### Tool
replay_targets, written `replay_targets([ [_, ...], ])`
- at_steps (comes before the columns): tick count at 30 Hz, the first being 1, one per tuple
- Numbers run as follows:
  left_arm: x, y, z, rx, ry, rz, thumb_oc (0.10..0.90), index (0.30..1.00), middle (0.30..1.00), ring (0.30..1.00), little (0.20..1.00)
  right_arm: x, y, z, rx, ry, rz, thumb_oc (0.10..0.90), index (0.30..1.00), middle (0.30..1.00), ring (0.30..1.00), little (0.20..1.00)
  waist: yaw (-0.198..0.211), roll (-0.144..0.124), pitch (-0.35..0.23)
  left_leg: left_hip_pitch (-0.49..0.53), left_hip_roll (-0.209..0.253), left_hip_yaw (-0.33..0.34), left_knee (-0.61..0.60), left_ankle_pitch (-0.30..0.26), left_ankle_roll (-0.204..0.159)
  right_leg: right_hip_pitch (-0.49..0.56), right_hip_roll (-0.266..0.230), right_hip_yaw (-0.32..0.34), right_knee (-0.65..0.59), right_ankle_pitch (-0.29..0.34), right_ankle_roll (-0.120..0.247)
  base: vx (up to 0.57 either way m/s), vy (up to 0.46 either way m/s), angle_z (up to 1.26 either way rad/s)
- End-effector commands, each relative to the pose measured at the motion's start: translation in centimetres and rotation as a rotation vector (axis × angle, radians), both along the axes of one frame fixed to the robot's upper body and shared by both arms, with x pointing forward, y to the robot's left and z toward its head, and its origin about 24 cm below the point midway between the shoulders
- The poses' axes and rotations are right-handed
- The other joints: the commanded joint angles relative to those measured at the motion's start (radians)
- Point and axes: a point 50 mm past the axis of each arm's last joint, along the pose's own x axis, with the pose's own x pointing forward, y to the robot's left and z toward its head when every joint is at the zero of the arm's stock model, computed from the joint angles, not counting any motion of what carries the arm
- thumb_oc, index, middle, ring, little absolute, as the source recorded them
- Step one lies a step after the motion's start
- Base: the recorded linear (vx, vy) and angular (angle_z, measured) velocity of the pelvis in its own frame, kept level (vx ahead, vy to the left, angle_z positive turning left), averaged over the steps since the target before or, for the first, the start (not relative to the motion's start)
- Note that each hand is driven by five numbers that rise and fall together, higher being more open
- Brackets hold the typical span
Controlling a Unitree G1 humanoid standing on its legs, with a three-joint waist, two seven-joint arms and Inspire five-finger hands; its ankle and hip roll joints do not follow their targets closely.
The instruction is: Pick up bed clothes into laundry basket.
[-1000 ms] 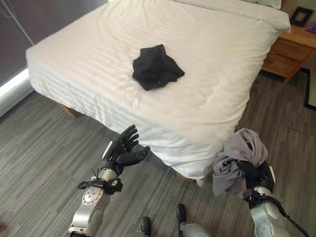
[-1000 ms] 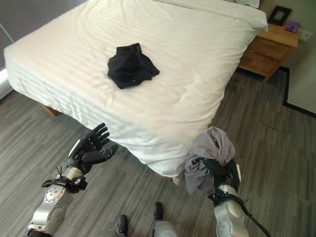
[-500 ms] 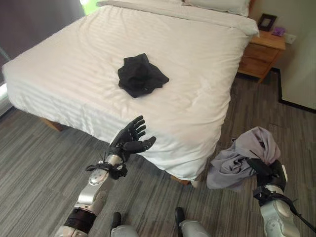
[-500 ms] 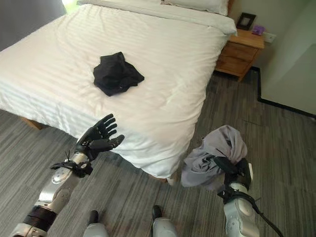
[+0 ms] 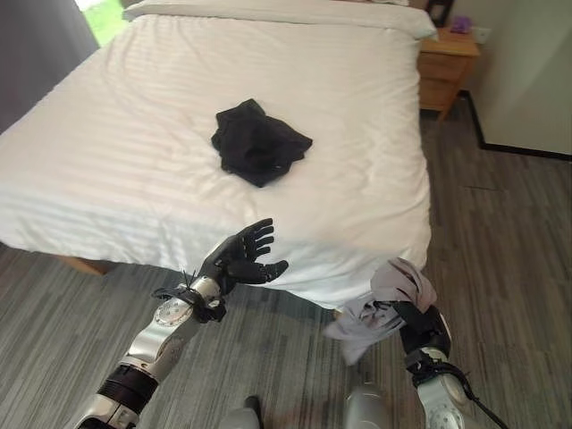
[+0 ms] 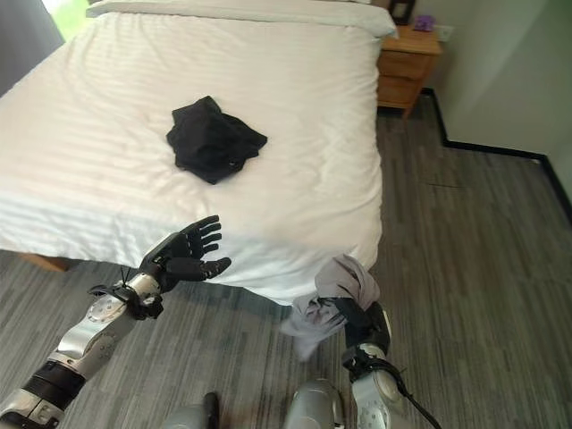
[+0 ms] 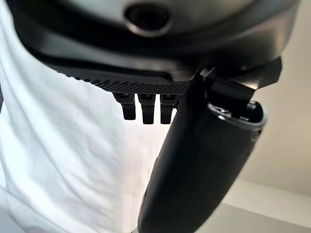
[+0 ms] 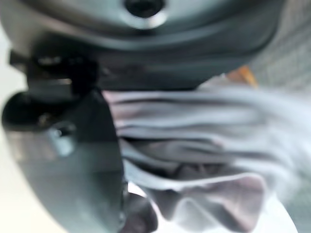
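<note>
A crumpled black garment (image 5: 259, 143) lies near the middle of the white bed (image 5: 134, 170). My right hand (image 5: 420, 323) is low at the bed's near corner, shut on a bunched grey garment (image 5: 384, 299) that hangs from it; the grey garment (image 8: 194, 145) lies in folds against the palm in the right wrist view. My left hand (image 5: 241, 259) hovers open by the bed's near edge, fingers spread, holding nothing. The left hand's fingers (image 7: 143, 109) point at the white sheet.
A wooden nightstand (image 5: 445, 71) stands at the bed's far right corner, by a pale wall (image 5: 527, 71) with a dark skirting. Grey plank floor (image 5: 509, 232) runs along the bed's right side and in front of it.
The camera has swung right, so the bed sits further left in view. My right hand with the grey garment has come in closer to the bed's corner. The left hand stays open.
</note>
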Motion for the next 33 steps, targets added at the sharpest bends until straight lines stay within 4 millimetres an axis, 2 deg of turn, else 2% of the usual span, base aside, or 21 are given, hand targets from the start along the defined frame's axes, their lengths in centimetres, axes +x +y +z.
replay_targets([
  [1, 1.7, -1.1, 7.8, -0.016, -0.376, -0.024, 0.8, 0.9, 0.9, 0.9, 0.9, 1.3, -5.0, 7.2, -0.244, -0.3, -0.069, 0.4, 0.3, 0.3, 0.3, 0.3, -0.062, -0.037, -0.069, 0.037, -0.064, -0.085, -0.017, -0.017, -0.004, 0.125, 0.116, -0.128, -0.293, 0.053, -0.068, 0.28, -0.021, -0.14],
  [2, 1.8, -1.2, 7.5, -0.046, -0.354, -0.034, 0.8, 0.9, 0.9, 0.9, 0.9, 1.1, -5.0, 6.6, -0.24, -0.263, -0.059, 0.4, 0.3, 0.3, 0.3, 0.3, -0.058, -0.053, -0.072, 0.018, -0.068, -0.082, 0.082, -0.042, -0.018, 0.17, 0.119, -0.09, -0.313, 0.025, -0.095, 0.21, -0.064, 0.26],
  [3, 2.0, -1.0, 7.6, -0.041, -0.373, -0.019, 0.8, 0.9, 0.9, 0.9, 0.9, 0.7, -5.5, 6.3, -0.234, -0.252, -0.072, 0.4, 0.3, 0.3, 0.3, 0.3, -0.056, -0.065, -0.075, -0.021, -0.074, -0.067, 0.195, -0.022, -0.041, 0.218, 0.13, -0.069, -0.365, 0.018, -0.112, 0.18, -0.047, 0.47],
  [4, 2.2, -0.7, 7.4, -0.06, -0.364, 0.016, 0.8, 0.9, 0.9, 0.9, 0.9, 1.0, -5.7, 6.8, -0.227, -0.278, -0.091, 0.4, 0.3, 0.3, 0.3, 0.3, -0.041, -0.07, -0.07, -0.064, -0.076, -0.065, 0.338, 0.009, -0.069, 0.246, 0.121, -0.084, -0.376, 0.012, -0.126, 0.16, -0.009, 0.03],
  [5, 2.5, -0.7, 7.9, -0.074, -0.381, 0.036, 0.8, 0.9, 0.9, 0.9, 0.9, 1.2, -5.9, 6.8, -0.198, -0.284, -0.11, 0.4, 0.3, 0.3, 0.3, 0.3, -0.02, -0.075, -0.065, -0.101, -0.098, -0.106, 0.43, 0.046, -0.079, 0.273, 0.118, -0.059, -0.398, 0.015, -0.137, 0.16, 0.052, -0.41],
  [6, 2.8, -0.4, 8.1, -0.062, -0.394, 0.075, 0.8, 0.9, 0.9, 0.9, 0.9, 1.6, -5.8, 6.9, -0.187, -0.293, -0.112, 0.4, 0.3, 0.3, 0.3, 0.3, -0.005, -0.069, -0.061, -0.131, -0.103, -0.144, 0.455, 0.058, -0.083, 0.3, 0.121, -0.056, -0.422, 0.008, -0.134, 0.18, 0.105, -0.4],
  [8, 2.9, 0.0, 8.3, -0.061, -0.403, 0.107, 0.8, 0.9, 0.9, 0.9, 0.9, 2.0, -5.7, 7.2, -0.187, -0.302, -0.104, 0.4, 0.3, 0.3, 0.3, 0.3, 0.001, -0.063, -0.059, -0.143, -0.087, -0.153, 0.423, 0.061, -0.079, 0.332, 0.115, -0.047, -0.446, 0.008, -0.124, 0.18, 0.142, -0.31],
  [9, 3.4, 1.4, 8.9, -0.028, -0.426, 0.188, 0.8, 0.9, 0.9, 0.9, 0.9, 2.1, -5.4, 7.5, -0.198, -0.313, -0.076, 0.4, 0.3, 0.3, 0.3, 0.3, 0.006, -0.063, -0.074, -0.154, -0.033, -0.163, 0.309, 0.049, -0.077, 0.353, 0.096, -0.026, -0.473, 0.004, -0.098, 0.17, 0.136, -0.19],
  [10, 3.4, 1.4, 8.9, -0.027, -0.426, 0.189, 0.8, 0.9, 0.9, 0.9, 0.9, 2.1, -5.4, 7.5, -0.198, -0.313, -0.075, 0.4, 0.3, 0.3, 0.3, 0.3, 0.01, -0.066, -0.071, -0.141, -0.033, -0.158, 0.298, 0.05, -0.077, 0.36, 0.095, -0.022, -0.477, 0.003, -0.098, 0.31, 0.278, -0.18],
  [11, 4.0, 2.3, 10.2, 0.068, -0.466, 0.22, 0.8, 0.9, 0.9, 0.9, 0.9, 2.3, -5.4, 7.4, -0.231, -0.291, -0.05, 0.4, 0.3, 0.3, 0.3, 0.3, 0.014, -0.046, -0.09, -0.118, 0.022, -0.17, 0.084, 0.089, -0.082, 0.373, 0.095, -0.002, -0.502, 0.002, -0.076, 0.24, 0.213, -0.1],
  [12, 4.2, 2.9, 10.8, 0.118, -0.486, 0.241, 0.8, 0.9, 0.9, 0.9, 0.9, 2.1, -5.5, 7.4, -0.239, -0.281, -0.051, 0.4, 0.3, 0.3, 0.3, 0.3, 0.016, -0.032, -0.097, -0.111, 0.042, -0.181, 0.01, 0.126, -0.088, 0.38, 0.1, 0.006, -0.513, -0.003, -0.071, 0.22, 0.215, -0.16],
  [13, 4.2, 2.9, 10.8, 0.118, -0.486, 0.241, 0.8, 0.9, 0.9, 0.9, 0.9, 2.1, -5.5, 7.4, -0.239, -0.281, -0.051, 0.4, 0.3, 0.3, 0.3, 0.3, 0.016, -0.032, -0.096, -0.109, 0.042, -0.181, 0.008, 0.127, -0.088, 0.381, 0.1, 0.007, -0.513, -0.003, -0.071, 0.18, 0.171, -0.13],
  [14, 4.0, 3.8, 10.8, 0.181, -0.503, 0.282, 0.8, 0.9, 0.9, 0.9, 0.9, 1.9, -5.8, 7.3, -0.263, -0.281, -0.056, 0.4, 0.3, 0.3, 0.3, 0.3, 0.018, -0.019, -0.103, -0.116, 0.053, -0.193, -0.048, 0.165, -0.094, 0.395, 0.095, 0.008, -0.509, -0.016, -0.06, 0.18, 0.235, -0.27],
  [15, 4.4, 4.0, 12.7, 0.255, -0.55, 0.257, 0.8, 0.9, 0.9, 0.9, 0.9, 0.8, -6.2, 6.5, -0.245, -0.233, -0.061, 0.4, 0.3, 0.3, 0.3, 0.3, -0.004, -0.009, -0.115, -0.092, 0.044, -0.192, -0.035, 0.136, -0.096, 0.395, 0.076, 0.021, -0.497, -0.018, -0.053, 0.18, 0.236, -0.48],
  [16, 4.5, 3.9, 12.8, 0.256, -0.55, 0.255, 0.8, 0.9, 0.9, 0.9, 0.9, 0.8, -6.2, 6.5, -0.243, -0.233, -0.063, 0.4, 0.3, 0.3, 0.3, 0.3, -0.001, -0.01, -0.114, -0.09, 0.044, -0.191, -0.035, 0.136, -0.096, 0.396, 0.076, 0.021, -0.497, -0.019, -0.052, 0.15, 0.254, -0.43],
  [17, 5.1, 4.3, 15.2, 0.351, -0.623, 0.286, 0.8, 0.9, 0.9, 0.9, 0.9, 0.5, -5.9, 5.9, -0.235, -0.22, -0.048, 0.4, 0.3, 0.3, 0.3, 0.3, -0.012, -0.015, -0.121, -0.074, 0.018, -0.19, -0.057, 0.127, -0.082, 0.387, 0.059, 0.043, -0.5, -0.001, -0.041, 0.11, 0.181, -0.33],
  [18, 5.3, 4.5, 16.7, 0.451, -0.672, 0.297, 0.8, 0.9, 0.9, 0.9, 0.9, 0.4, -5.9, 5.5, -0.242, -0.198, -0.032, 0.4, 0.3, 0.3, 0.3, 0.3, -0.012, -0.021, -0.126, -0.062, 0.013, -0.173, -0.073, 0.122, -0.075, 0.387, 0.049, 0.05, -0.505, 0.006, -0.033, 0.13, 0.22, -0.09],
  [21, 6.4, 5.0, 19.4, 0.651, -0.738, 0.363, 0.8, 0.9, 0.9, 0.9, 0.9, 0.6, -5.5, 5.4, -0.269, -0.179, 0.038, 0.4, 0.3, 0.3, 0.3, 0.3, -0.009, -0.04, -0.131, -0.029, -0.005, -0.132, -0.11, 0.116, -0.054, 0.373, 0.023, 0.081, -0.515, 0.028, -0.008, 0.07, 0.141, -0.28],
  [24, 7.6, 5.3, 21.8, 0.77, -0.773, 0.455, 0.8, 0.9, 0.9, 0.9, 0.9, 1.2, -5.7, 6.1, -0.291, -0.198, 0.06, 0.4, 0.3, 0.3, 0.3, 0.3, -0.023, -0.054, -0.13, -0.036, -0.016, -0.106, -0.115, 0.106, -0.04, 0.34, 0.008, 0.106, -0.517, 0.044, 0.016, 0.01, 0.115, -0.24],
  [27, 8.4, 5.5, 22.8, 0.817, -0.773, 0.503, 0.8, 0.9, 0.9, 0.9, 0.9, 1.3, -5.4, 5.7, -0.275, -0.192, 0.063, 0.4, 0.3, 0.3, 0.3, 0.3, -0.029, -0.066, -0.127, -0.044, -0.022, -0.089, -0.114, 0.101, -0.031, 0.322, 0.0, 0.116, -0.525, 0.061, 0.025, 0.02, 0.106, -0.22],
  [33, 9.6, 9.3, 26.1, 1.131, -0.654, 0.663, 0.8, 0.9, 0.9, 0.9, 0.9, 1.0, -4.5, 4.3, -0.229, -0.156, 0.119, 0.4, 0.3, 0.3, 0.3, 0.3, -0.078, -0.087, -0.129, -0.023, -0.02, -0.036, -0.149, 0.087, -0.024, 0.3, -0.001, 0.145, -0.555, 0.098, 0.054, 0.05, 0.078, -0.2],
])
